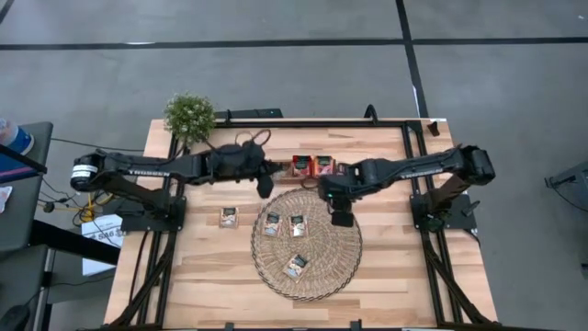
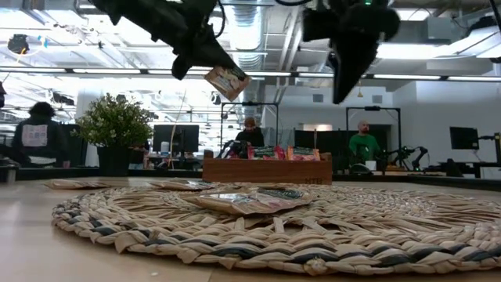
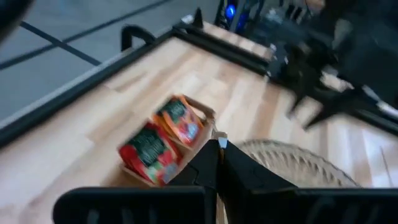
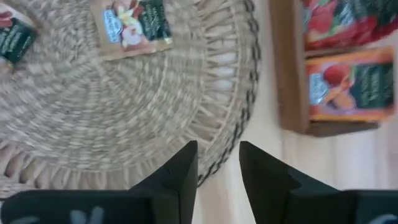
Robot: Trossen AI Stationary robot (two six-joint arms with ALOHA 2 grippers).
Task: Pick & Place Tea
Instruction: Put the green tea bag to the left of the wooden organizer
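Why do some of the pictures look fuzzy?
Left wrist view: the tray and its red tea bags are smeared by motion blur. Right wrist view: the tray side is soft, the mat clearer. Low view: the near mat is sharp; ceiling lights glare, so the arms look like dark shapes.

Even, bright overhead lighting, soft short shadows under both arms on the table (image 1: 386,276), ceiling strip lights glaring in the low view, arms there in dark silhouette, woven mat (image 2: 258,227) foreground sharp, left wrist view heavily motion-blurred, right wrist view mildly blurred
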